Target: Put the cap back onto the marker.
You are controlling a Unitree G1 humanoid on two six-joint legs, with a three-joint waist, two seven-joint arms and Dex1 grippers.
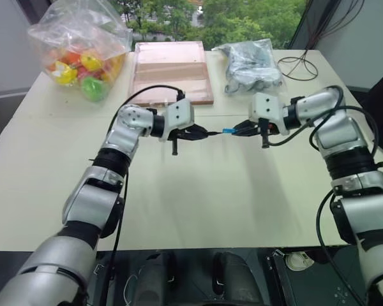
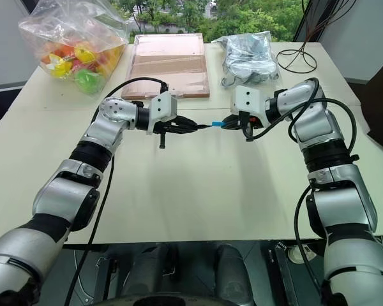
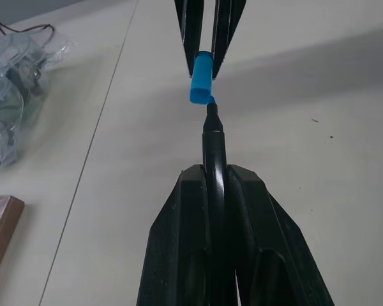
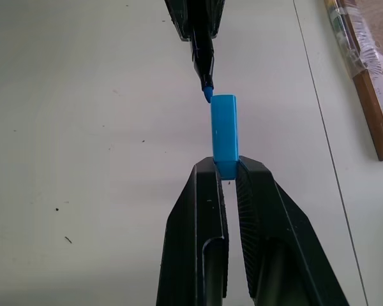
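A pale table carries a wooden board at its far edge; bag of colourful toys left of it; grey bag and black cable right.

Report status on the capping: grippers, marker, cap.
Left gripper shut on slim black marker. Right gripper shut on small blue plastic cap. Tip at cap mouth, slightly offset, not inserted. Nothing between.

Toy bag, wooden board, cables

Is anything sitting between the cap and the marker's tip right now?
Nothing visible does. The cap, held in the right gripper, has its open end right at the tip of the marker, held in the left gripper. Both hang above the table, and the tip sits slightly off the cap's opening.
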